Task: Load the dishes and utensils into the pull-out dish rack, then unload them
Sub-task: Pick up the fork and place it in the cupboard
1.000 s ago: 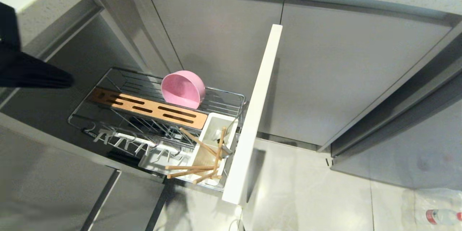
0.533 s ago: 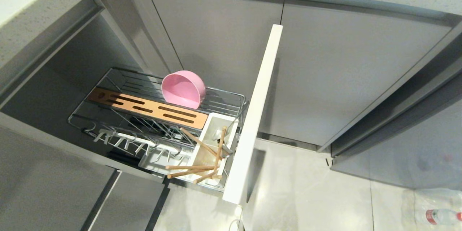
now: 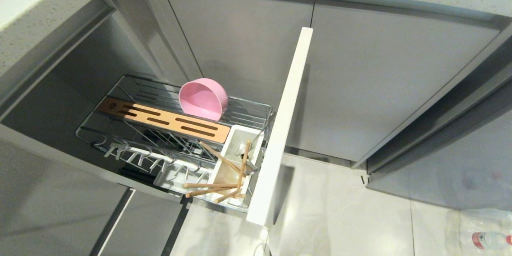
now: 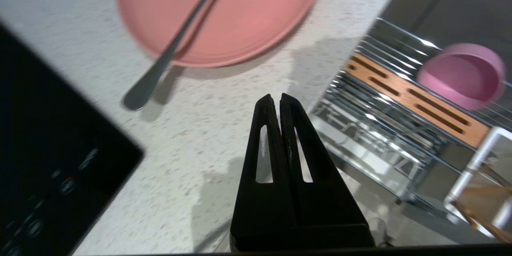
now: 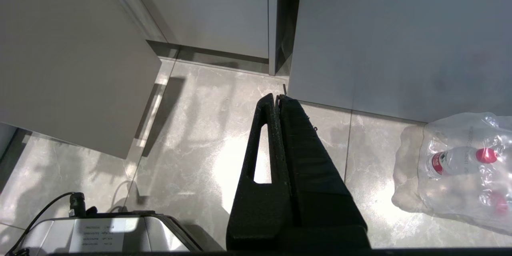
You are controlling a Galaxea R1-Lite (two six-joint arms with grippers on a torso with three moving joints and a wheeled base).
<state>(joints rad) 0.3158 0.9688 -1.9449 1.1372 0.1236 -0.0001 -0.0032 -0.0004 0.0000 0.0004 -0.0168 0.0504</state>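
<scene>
The pull-out dish rack (image 3: 120,90) stands drawn out from the cabinet, with a brown slotted strip (image 3: 160,119) across it. A pink bowl (image 3: 203,99) leans on its side in the wire basket. Wooden chopsticks (image 3: 218,176) stick out of the white caddy (image 3: 236,156). In the left wrist view a pink plate (image 4: 224,12) lies on the speckled counter with a silver fork (image 4: 180,40) resting across it. My left gripper (image 4: 277,98) hangs shut and empty over the counter edge, short of the plate. My right gripper (image 5: 277,98) is shut and empty above the floor.
The rack's white cabinet front (image 3: 282,128) juts out toward me. A black cooktop (image 4: 48,160) lies on the counter beside the plate. A wrapped pack of water bottles (image 5: 460,168) sits on the floor to the right, and part of my base (image 5: 100,232) shows below.
The dark left arm that showed at the head view's left edge a second ago has left that view. The rack, the bowl and the chopsticks have not moved.
</scene>
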